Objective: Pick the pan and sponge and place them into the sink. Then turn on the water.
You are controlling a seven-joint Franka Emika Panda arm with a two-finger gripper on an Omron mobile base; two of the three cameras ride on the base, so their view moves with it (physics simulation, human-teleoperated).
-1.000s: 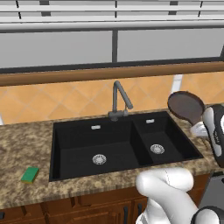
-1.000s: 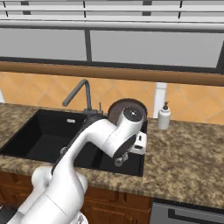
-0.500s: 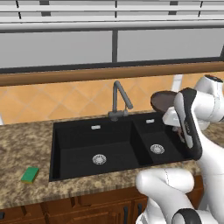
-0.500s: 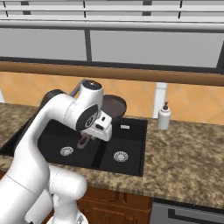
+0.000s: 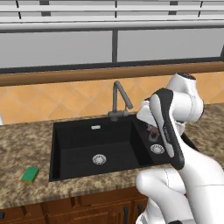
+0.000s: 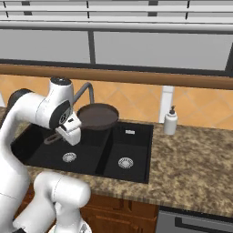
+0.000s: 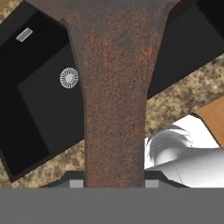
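Note:
My gripper (image 6: 70, 131) is shut on the long handle of the dark brown pan (image 6: 98, 116). The pan hangs level above the black double-basin sink (image 6: 140, 139), roughly over the divider between its basins. In the hand view the rusty brown handle (image 7: 113, 109) runs up the middle between my fingertips, with a sink basin and its silver drain (image 7: 69, 78) below. The green sponge (image 5: 29, 174) lies on the granite counter left of the sink (image 5: 87, 131). The dark gooseneck faucet (image 5: 119, 98) stands behind the sink; no stream comes from it. In the left base view my arm hides most of the pan.
A white soap dispenser (image 6: 170, 122) stands on the counter right of the sink, by the backsplash. The faucet (image 6: 86, 89) rises just behind the pan and my hand. A wooden ledge and window run along the wall above.
My arm has swung left with the pan, carrying it from over the right-hand basin to roughly above the divider. The sponge has not moved.

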